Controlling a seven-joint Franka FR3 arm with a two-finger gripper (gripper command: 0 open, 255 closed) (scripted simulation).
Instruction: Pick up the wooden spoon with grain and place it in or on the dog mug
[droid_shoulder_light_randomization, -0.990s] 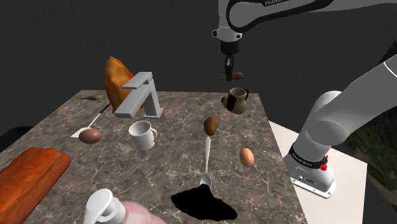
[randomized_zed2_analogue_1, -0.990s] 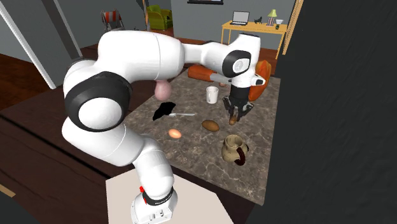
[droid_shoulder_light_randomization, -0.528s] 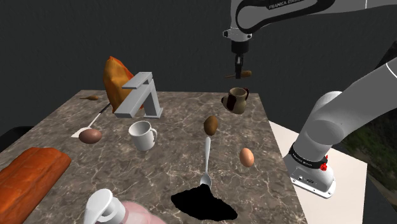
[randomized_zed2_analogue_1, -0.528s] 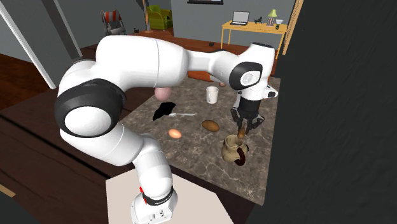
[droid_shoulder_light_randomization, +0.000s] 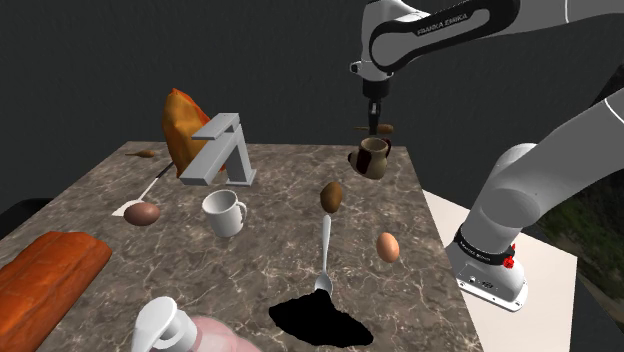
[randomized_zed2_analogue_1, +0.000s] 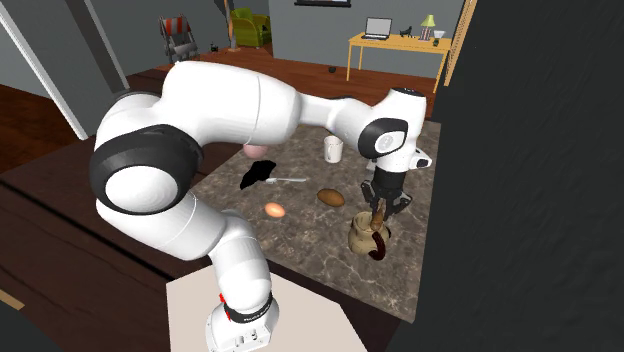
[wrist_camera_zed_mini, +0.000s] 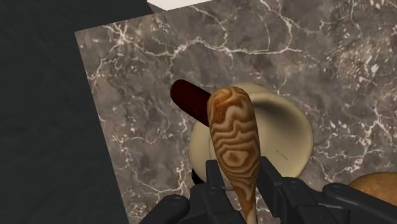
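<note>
My black gripper (wrist_camera_zed_mini: 240, 183) is shut on a wooden spoon with swirling grain (wrist_camera_zed_mini: 234, 137), whose bowl points away from the fingers. Directly beneath the spoon sits the beige dog mug (wrist_camera_zed_mini: 294, 130) with a dark red handle (wrist_camera_zed_mini: 189, 102). In the shoulder view the gripper (droid_shoulder_light_randomization: 373, 126) hangs just above the mug (droid_shoulder_light_randomization: 374, 159) at the table's far right corner, with the spoon (droid_shoulder_light_randomization: 384, 128) sticking out sideways. In the second exterior view the gripper (randomized_zed2_analogue_1: 380, 206) holds the spoon (randomized_zed2_analogue_1: 378, 214) right over the mug's (randomized_zed2_analogue_1: 366, 236) mouth.
On the marble table (droid_shoulder_light_randomization: 90, 205) lie a white mug (droid_shoulder_light_randomization: 224, 213), a brown potato (droid_shoulder_light_randomization: 332, 195), an egg (droid_shoulder_light_randomization: 388, 246), a metal spoon (droid_shoulder_light_randomization: 324, 255), a grey faucet shape (droid_shoulder_light_randomization: 222, 150), an orange bag (droid_shoulder_light_randomization: 182, 125) and a black patch (droid_shoulder_light_randomization: 318, 320). The table edge runs close beside the dog mug.
The gripper has carried the wooden spoon to the shoulder view's right and down, from beside the dog mug to just above its mouth.
</note>
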